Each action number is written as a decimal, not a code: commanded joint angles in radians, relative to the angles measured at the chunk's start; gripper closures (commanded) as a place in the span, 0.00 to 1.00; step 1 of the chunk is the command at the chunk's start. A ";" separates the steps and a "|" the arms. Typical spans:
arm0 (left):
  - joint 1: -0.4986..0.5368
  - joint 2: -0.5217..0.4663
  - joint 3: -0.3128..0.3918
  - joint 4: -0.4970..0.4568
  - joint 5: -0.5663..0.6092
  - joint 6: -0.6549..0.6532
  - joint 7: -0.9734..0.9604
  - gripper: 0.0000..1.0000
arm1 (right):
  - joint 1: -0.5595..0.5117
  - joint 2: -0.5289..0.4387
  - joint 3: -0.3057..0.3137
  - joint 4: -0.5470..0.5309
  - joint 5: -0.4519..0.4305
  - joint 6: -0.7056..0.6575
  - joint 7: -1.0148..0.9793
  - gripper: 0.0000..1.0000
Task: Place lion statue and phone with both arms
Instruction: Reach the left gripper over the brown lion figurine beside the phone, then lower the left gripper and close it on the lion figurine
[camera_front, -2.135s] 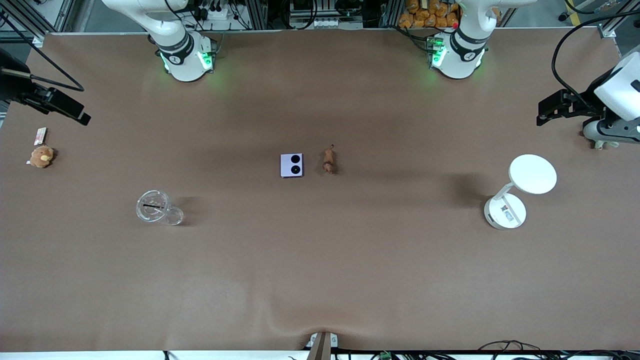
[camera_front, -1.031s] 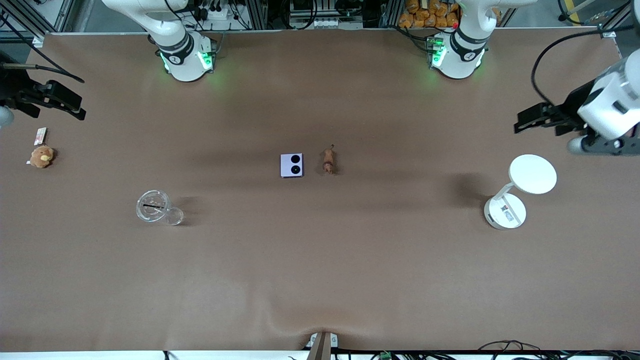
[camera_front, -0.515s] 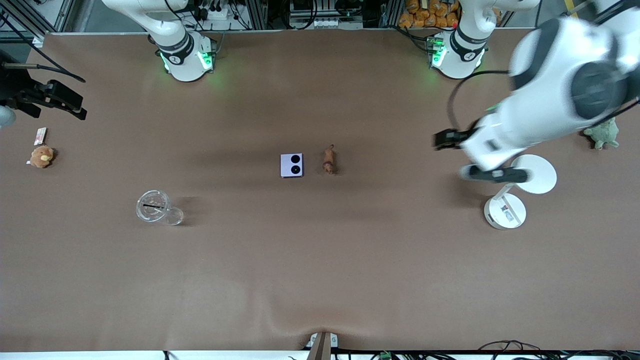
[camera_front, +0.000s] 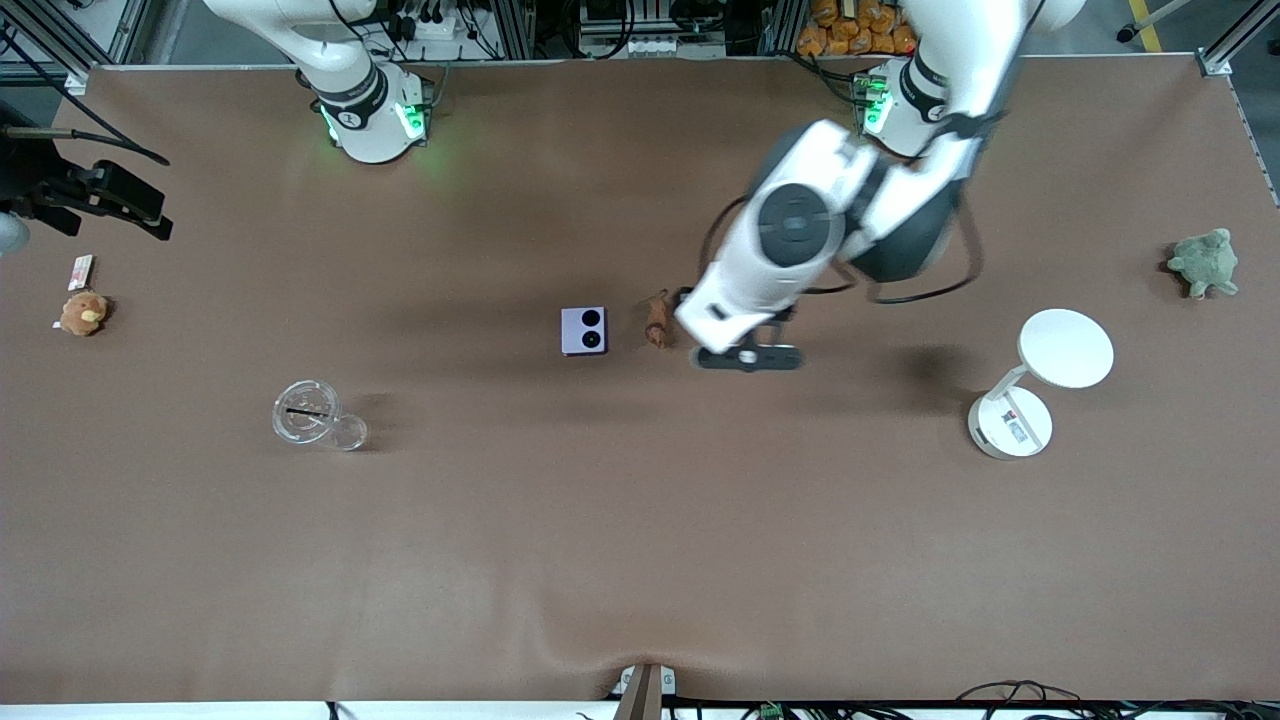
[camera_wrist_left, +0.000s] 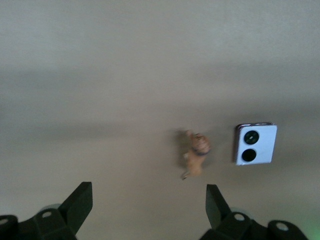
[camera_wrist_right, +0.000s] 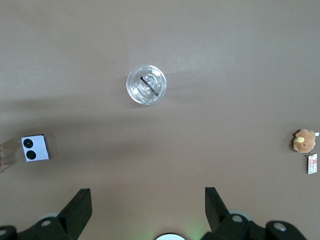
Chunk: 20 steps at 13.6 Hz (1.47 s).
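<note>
From my station I see a wide brown table with a soft ripple in its covering at the edge nearest the front camera. Along its top edge stand metal frame rails, tangled cables and a heap of orange plush toys.

Front high overhead; wrists downward; all share phone.

No readable text, brand, number or sign anywhere. Small printed tag beside the plush toy, under the right gripper: print too small to make out. Sticker on the lamp base, well apart from the left gripper: likewise illegible.
</note>
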 joint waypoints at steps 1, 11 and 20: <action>-0.062 0.067 0.011 0.020 0.040 0.035 -0.073 0.00 | -0.018 -0.009 0.005 -0.008 0.014 -0.007 -0.014 0.00; -0.177 0.247 0.018 0.034 0.066 0.124 -0.160 0.00 | -0.009 0.052 0.007 -0.008 0.019 -0.017 -0.016 0.00; -0.194 0.322 0.018 0.032 0.068 0.290 -0.299 0.67 | 0.072 0.096 0.011 -0.010 0.034 -0.098 -0.004 0.00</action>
